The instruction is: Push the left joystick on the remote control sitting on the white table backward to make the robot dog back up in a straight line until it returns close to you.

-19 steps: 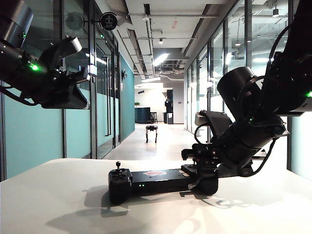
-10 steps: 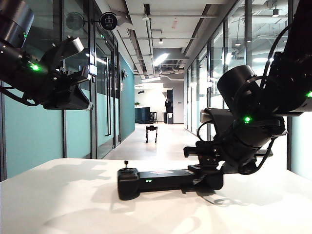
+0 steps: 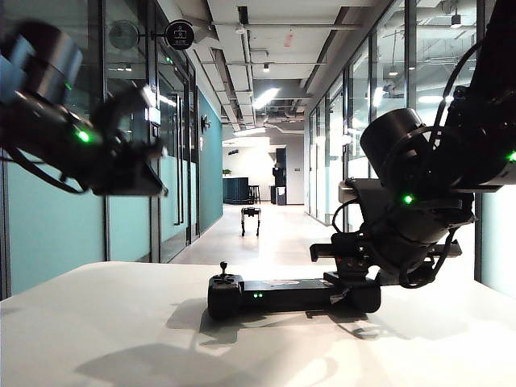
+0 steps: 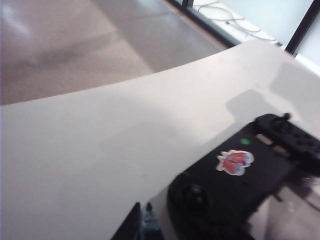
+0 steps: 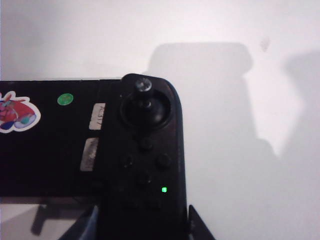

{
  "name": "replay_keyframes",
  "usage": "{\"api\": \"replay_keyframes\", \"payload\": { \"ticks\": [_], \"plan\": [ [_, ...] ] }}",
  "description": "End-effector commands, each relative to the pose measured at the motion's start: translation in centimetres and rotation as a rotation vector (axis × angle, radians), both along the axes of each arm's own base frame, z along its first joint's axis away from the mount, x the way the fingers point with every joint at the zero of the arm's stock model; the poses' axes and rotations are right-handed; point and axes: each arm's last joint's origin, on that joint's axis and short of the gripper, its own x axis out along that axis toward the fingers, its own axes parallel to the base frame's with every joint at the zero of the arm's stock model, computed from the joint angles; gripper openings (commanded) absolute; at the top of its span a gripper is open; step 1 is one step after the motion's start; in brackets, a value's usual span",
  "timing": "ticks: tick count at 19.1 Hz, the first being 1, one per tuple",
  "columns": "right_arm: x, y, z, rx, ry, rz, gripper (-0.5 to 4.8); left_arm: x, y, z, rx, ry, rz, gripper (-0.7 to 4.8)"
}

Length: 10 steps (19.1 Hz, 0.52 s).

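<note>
- So, exterior view: prep step, I'd say. The remote control (image 3: 294, 294) lies on the white table (image 3: 97, 339); the right gripper (image 3: 355, 292) clamps its right end, arm low. The left gripper (image 3: 137, 173) hangs high, blurred, can't tell jaws. The left joystick (image 3: 223, 268) is untouched; the robot dog (image 3: 251, 219) is far down the corridor.
- Left wrist: fingertips above the ctrl's near end; next, drop onto the stick, pull back.
- Right wrist: fingers flank the ctrl end w/ right stick.
</note>
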Motion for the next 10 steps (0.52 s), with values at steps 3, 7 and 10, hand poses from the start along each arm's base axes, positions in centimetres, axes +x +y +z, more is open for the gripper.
{"api": "replay_keyframes", "payload": {
  "ticks": [3,7,10],
  "plan": [
    [0.2,-0.1,0.5,0.044,-0.03,-0.087,1.98,3.4,-1.3,-0.7,-0.046,0.002,-0.123,-0.05],
    [0.2,-0.2,0.5,0.053,-0.039,-0.143,1.98,5.7,-2.1,-2.1,-0.064,0.025,-0.175,-0.05],
    [0.2,-0.2,0.5,0.052,-0.038,-0.144,1.98,7.0,-3.0,-3.0,-0.08,0.034,-0.227,-0.05]
  ]
}}
